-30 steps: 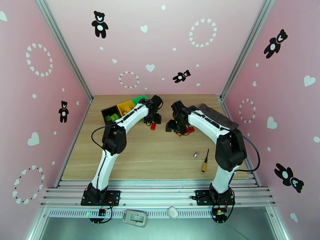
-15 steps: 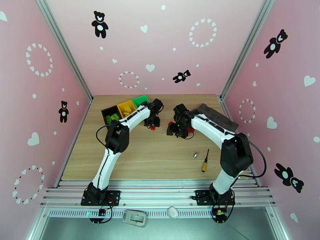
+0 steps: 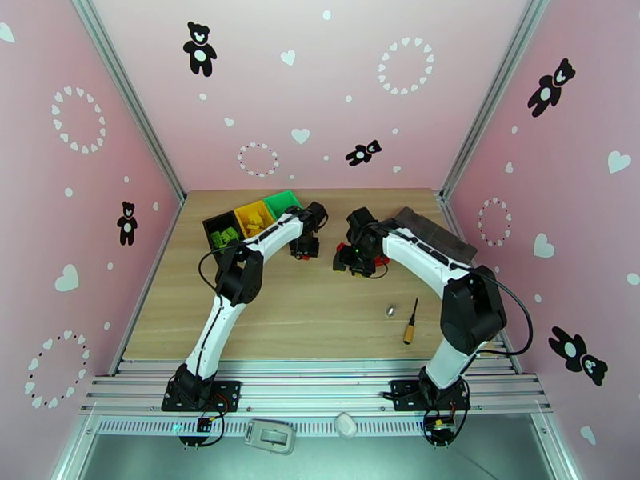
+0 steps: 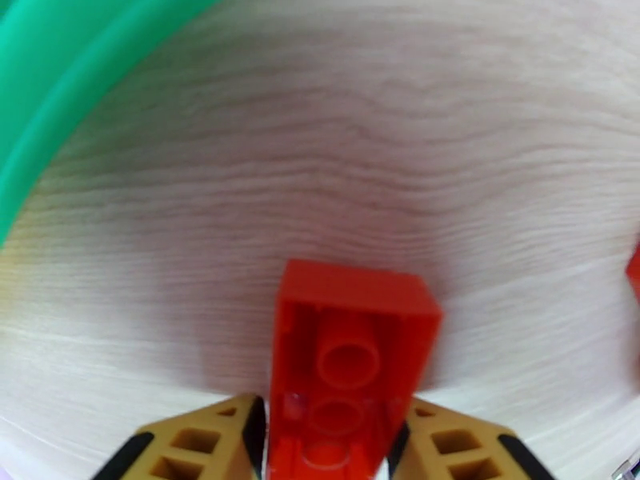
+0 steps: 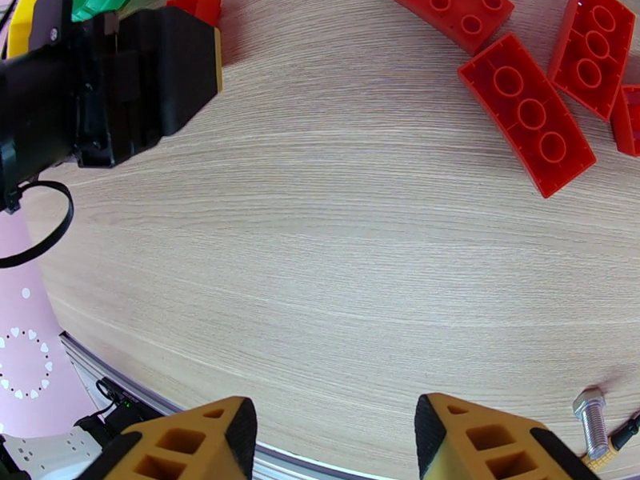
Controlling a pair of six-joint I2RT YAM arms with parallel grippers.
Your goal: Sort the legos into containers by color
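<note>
Toward the far left of the wood-grain table (image 3: 304, 314), three open-top rectangular plastic bins stand joined in one row: a black bin (image 3: 211, 227), a yellow bin (image 3: 245, 210) and a green bin (image 3: 282, 203). Light green bricks (image 3: 228, 234) lie in the black bin and yellow bricks (image 3: 257, 225) in the yellow bin; both groups are too small to count.

Just near and right of the green bin, the left gripper (image 3: 305, 250) is clamped on one glossy red brick (image 4: 352, 346). Its hollow underside faces the wrist camera, three round tubes show, and its lower end is cut off.

The right gripper (image 5: 332, 442) has its ochre fingers (image 5: 192, 446), moulded with square recesses, apart over bare wood. Four red bricks (image 5: 528, 114) lie beyond it; three are cut off by the frame.

One steel bolt (image 3: 391, 310) and one dark-shafted, orange-yellow-handled screwdriver lie near right. A flat dark grey tray (image 3: 444, 230) is partly hidden by the right arm.
</note>
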